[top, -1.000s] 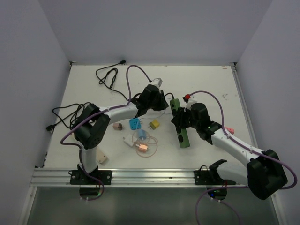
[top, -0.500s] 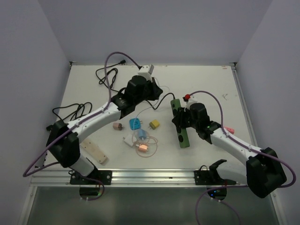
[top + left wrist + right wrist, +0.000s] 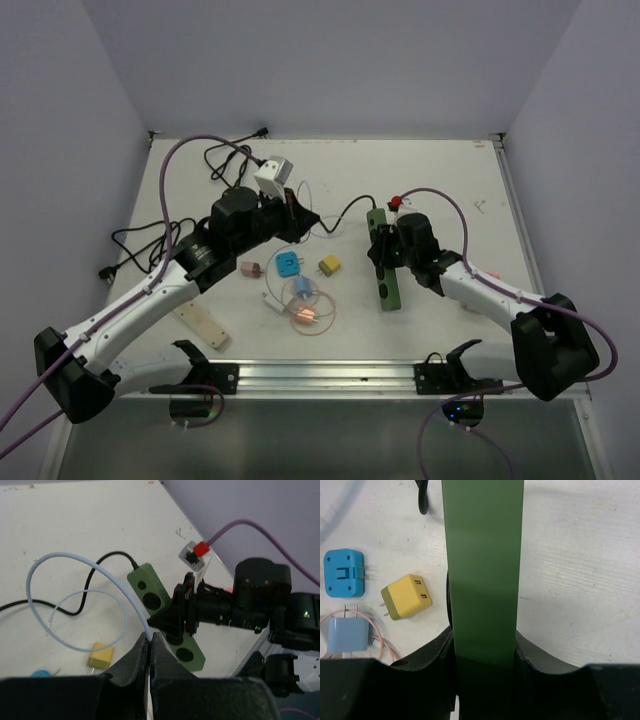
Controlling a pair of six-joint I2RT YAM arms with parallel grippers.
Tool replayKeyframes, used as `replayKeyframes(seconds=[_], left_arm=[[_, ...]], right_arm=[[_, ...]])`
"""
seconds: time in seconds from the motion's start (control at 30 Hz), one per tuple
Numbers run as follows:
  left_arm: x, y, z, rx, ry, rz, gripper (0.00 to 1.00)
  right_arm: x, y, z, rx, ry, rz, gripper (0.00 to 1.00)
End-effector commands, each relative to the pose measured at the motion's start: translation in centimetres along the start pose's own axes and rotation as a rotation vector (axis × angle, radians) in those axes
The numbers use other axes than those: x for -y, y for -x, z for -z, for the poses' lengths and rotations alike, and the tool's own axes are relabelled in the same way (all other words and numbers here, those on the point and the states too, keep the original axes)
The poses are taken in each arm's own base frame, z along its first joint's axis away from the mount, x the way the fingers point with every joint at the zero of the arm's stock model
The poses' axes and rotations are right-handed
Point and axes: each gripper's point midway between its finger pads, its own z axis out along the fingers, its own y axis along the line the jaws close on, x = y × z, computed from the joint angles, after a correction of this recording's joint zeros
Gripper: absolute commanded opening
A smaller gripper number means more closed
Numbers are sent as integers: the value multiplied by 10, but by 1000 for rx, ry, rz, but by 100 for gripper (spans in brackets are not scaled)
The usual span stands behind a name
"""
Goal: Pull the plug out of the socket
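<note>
The green socket strip (image 3: 385,272) is held above the table right of centre. My right gripper (image 3: 386,258) is shut across its middle, and its jaws (image 3: 484,635) press both long sides of the socket (image 3: 482,565). In the left wrist view the socket (image 3: 150,587) shows empty round holes. My left gripper (image 3: 302,217) hovers to the socket's left, shut (image 3: 150,636) on a thin pale blue cable (image 3: 80,562) that loops away over the table. The plug itself is hidden; the cable runs down between the jaws.
Loose adapters lie left of the socket: blue (image 3: 288,263), yellow (image 3: 329,265), pink (image 3: 250,269) and a light blue charger (image 3: 302,290) on a pink cord. A beige strip (image 3: 203,322) lies at the near left. Black cables (image 3: 230,165) coil at the back left.
My left gripper has drawn back to the left, away from the green socket, trailing the pale cable, and its arm has stretched out. The right gripper keeps its hold on the socket.
</note>
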Motion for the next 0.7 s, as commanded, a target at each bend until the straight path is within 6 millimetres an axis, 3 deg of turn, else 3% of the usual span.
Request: replayKeyframes(seconds=[0.0,0.13,0.23,0.4,0.43,0.5,0.53,0.6,0.63,0.67], left_arm=[[-1,-36,21,-123,-48,-39,0],[-12,-73,32,-212,-45,-41,0],[-26,-105,34,-275,-30,-28,0],[-40,-138,34,-349,-12,-12,1],[-45,-148,34,-369,-1,-10,2],[-50,-158,34,-389,13,-7,3],[-55,-166,34,-404,25,-3,4],[-62,-172,33,-411,51,-3,10],[-65,-176,33,-413,62,3,12],[-68,-179,32,-415,69,3,16]], right_arm=[[-16,41,-6,90,26,15,0],[-28,69,-18,130,53,59,0],[-44,110,-29,208,78,113,0],[-73,157,-52,293,161,202,0],[-83,178,-52,334,181,212,0],[-93,183,-74,328,222,233,0],[-106,202,-76,364,251,239,0],[-120,198,-102,334,310,244,0],[-135,217,-101,372,345,246,0],[-140,208,-122,347,371,248,0]])
